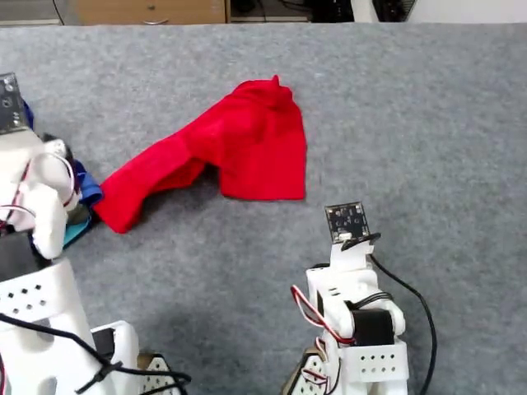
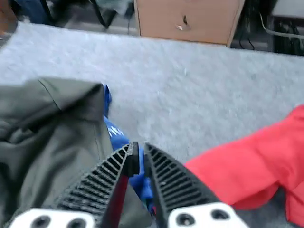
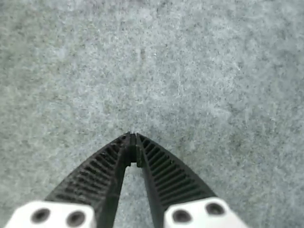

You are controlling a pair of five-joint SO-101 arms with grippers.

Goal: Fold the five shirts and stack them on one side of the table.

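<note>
Crumpled red fabric shirt point(image 1: 239, 152) lay mid-table, unfolded. Left gripper point(image 2: 139, 152), claws together, over olive-and-blue shirt pile point(image 2: 42, 133) at left, likely stacking side. Right gripper point(image 3: 133, 142), claws together, parked near edge.

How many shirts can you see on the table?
3 for sure. The red shirt lies crumpled mid-table. The grey-green shirt sits at the left side, the blue shirt peeking out beneath it. More may hide under that pile.

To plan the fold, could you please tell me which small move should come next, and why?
Probably open the right tool and reach for the red shirt: it lies crumpled and unfolded, and that tool is shut over bare table.
</note>
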